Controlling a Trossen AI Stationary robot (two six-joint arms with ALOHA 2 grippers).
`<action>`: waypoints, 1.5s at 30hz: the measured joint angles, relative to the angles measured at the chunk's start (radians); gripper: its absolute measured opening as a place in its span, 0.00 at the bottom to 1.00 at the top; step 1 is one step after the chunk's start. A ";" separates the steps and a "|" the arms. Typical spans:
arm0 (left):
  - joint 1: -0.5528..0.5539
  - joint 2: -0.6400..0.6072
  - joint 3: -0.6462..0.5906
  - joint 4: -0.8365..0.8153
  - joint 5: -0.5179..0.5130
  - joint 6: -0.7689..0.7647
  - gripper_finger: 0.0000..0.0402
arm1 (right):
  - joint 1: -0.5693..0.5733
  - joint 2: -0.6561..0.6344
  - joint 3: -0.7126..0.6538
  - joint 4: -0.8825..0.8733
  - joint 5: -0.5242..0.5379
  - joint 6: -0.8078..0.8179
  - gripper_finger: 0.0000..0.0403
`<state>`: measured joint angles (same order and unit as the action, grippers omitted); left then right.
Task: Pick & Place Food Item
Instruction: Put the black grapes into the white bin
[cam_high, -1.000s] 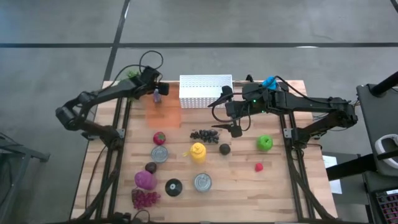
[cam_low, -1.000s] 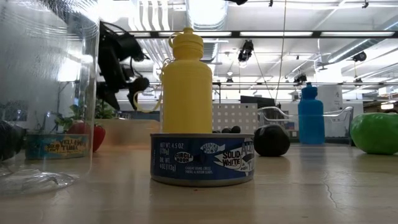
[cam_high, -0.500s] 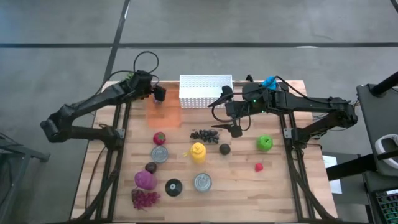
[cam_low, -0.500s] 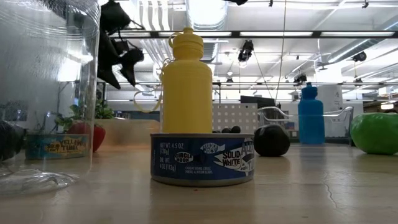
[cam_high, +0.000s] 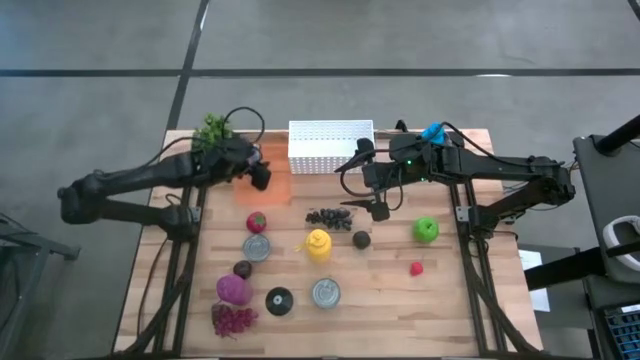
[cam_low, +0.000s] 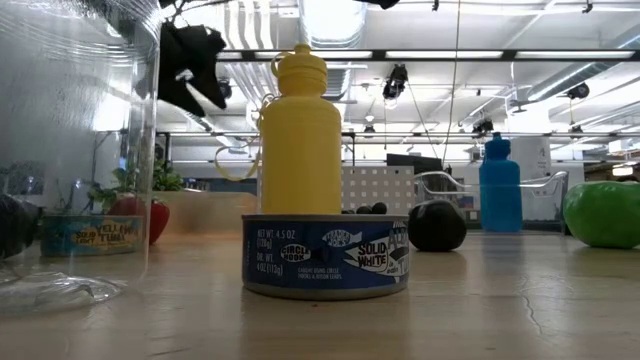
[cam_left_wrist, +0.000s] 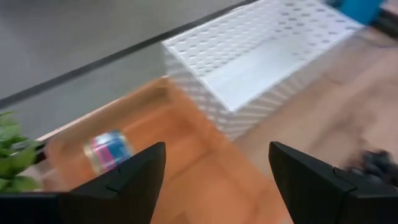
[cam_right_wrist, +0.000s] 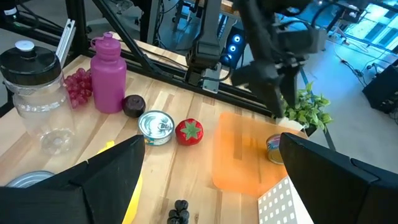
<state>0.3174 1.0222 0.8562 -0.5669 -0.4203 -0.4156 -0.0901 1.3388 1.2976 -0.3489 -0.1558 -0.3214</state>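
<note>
With a small can already lying on the orange tray, left end effector hovers above it partly open and empty, right end effector waits spread and empty near the grapes, so one placement looks done, other bench food pending.

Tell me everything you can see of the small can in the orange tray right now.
The small can is a short metal cylinder with a pink and blue label. It sits in the orange tray, in the corner nearest the green plant and away from the white perforated basket. The wrist views differ on whether it stands or lies. Nothing grips it: the left gripper hangs open above the tray.
</note>
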 joint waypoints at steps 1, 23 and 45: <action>-0.024 -0.006 0.000 0.000 -0.004 -0.001 0.71 | 0.000 0.000 0.000 0.000 0.000 0.000 0.92; -0.435 -0.094 -0.092 0.025 -0.168 -0.092 0.73 | 0.000 0.000 0.000 -0.043 0.000 0.000 0.92; -0.644 -0.091 -0.094 0.025 -0.331 -0.162 0.74 | 0.001 0.000 0.000 -0.070 -0.002 0.084 0.92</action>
<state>-0.3264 0.9314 0.7624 -0.5415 -0.7517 -0.5777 -0.0895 1.3388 1.2979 -0.4189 -0.1574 -0.2369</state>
